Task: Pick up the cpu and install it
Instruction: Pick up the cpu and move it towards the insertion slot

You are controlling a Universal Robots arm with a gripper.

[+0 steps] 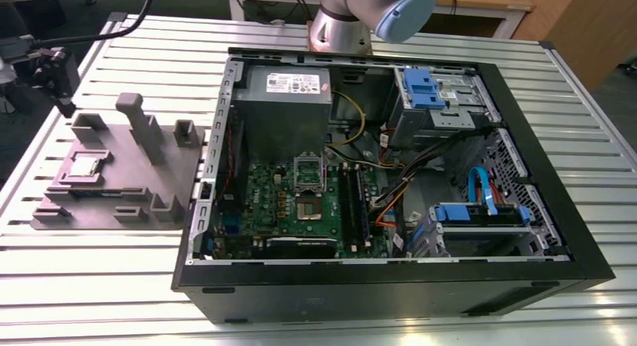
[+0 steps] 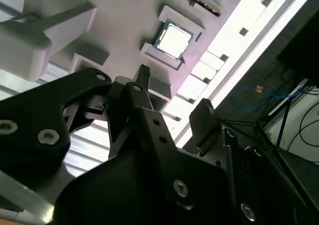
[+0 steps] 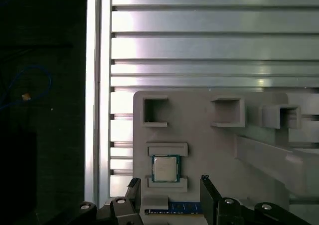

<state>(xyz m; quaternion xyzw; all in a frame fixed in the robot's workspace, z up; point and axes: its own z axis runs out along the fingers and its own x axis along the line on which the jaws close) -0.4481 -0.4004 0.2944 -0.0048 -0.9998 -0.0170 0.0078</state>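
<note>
- Exterior view:
  - A slatted aluminium table (image 1: 100, 286) carries an open black computer case (image 1: 398, 286). Inside the case are a green motherboard (image 1: 289, 204), a grey metal power-supply box (image 1: 286, 100) and blue plastic drive brackets (image 1: 423, 85).
  - Just beside the case, on the exterior view's left, sits a grey moulded fixture block (image 1: 130, 189) with upright posts.
  - The cpu (image 1: 85, 165), a small flat square chip with a silver-grey metal top, lies flat in a recess of this block, well apart from the motherboard.
  - The black gripper (image 1: 58, 77) hangs near the block's far edge, clear of the chip (its fingers cannot be made out from here).
  - The silver arm (image 1: 344, 25) rises behind the case.
- Second wrist view:
  - The gripper (image 2: 173, 90) is part open and carries nothing. Its dark fingers (image 2: 143, 75) stand apart over the fixture block (image 2: 124, 15).
  - The cpu (image 2: 173, 39) rests in its recess beyond the fingertips, untouched.
- First wrist view:
  - The cpu (image 3: 165, 168) lies flat between two raised grey bars (image 3: 167, 149) of the fixture block (image 3: 199, 135).
  - The gripper (image 3: 169, 181) is part open and empty, with one of its fingers (image 3: 205, 185) to either side of the nearer bar and neither touching the chip.
  - A blue strip (image 3: 182, 206) lies on the block near the fingertips.
  - The table (image 3: 199, 35) slats run beyond the block.
</note>
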